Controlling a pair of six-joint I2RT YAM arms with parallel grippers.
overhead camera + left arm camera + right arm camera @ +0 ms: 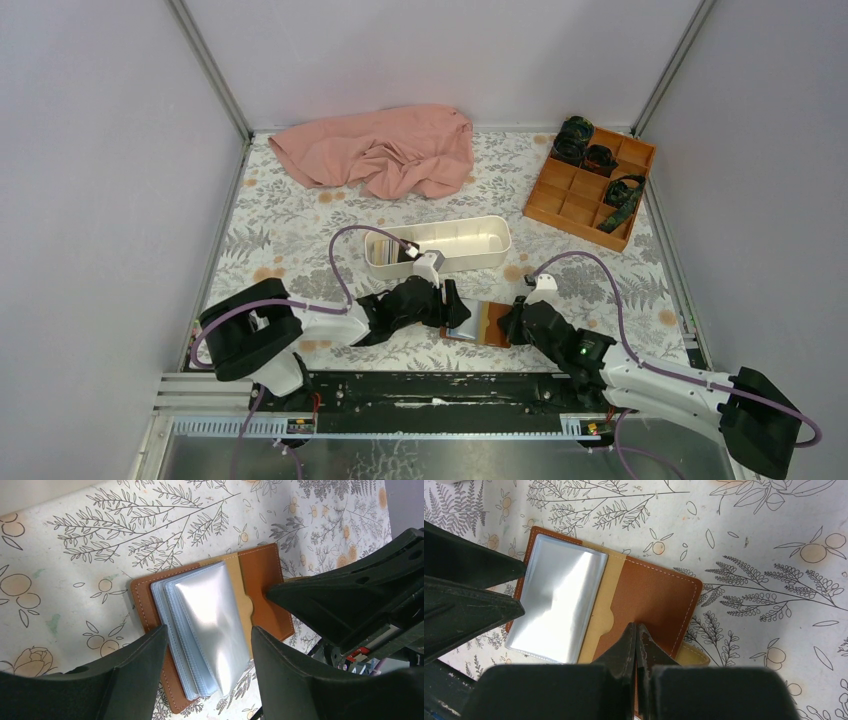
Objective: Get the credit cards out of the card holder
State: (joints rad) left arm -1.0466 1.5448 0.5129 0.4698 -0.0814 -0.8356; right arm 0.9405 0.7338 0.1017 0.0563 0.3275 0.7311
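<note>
Card holder (492,325) lies open at the bench's (300,230) 6 o'clock edge, between my two grippers.
My left gripper (207,672) hangs spread over its clear sleeves (212,620). My right gripper (636,635), pressed together, points at the bare leather flap at their 3 o'clock. My arms lie at 9 and 3 o'clock of the holder; a white tray (470,262) sits near at 12.
</note>
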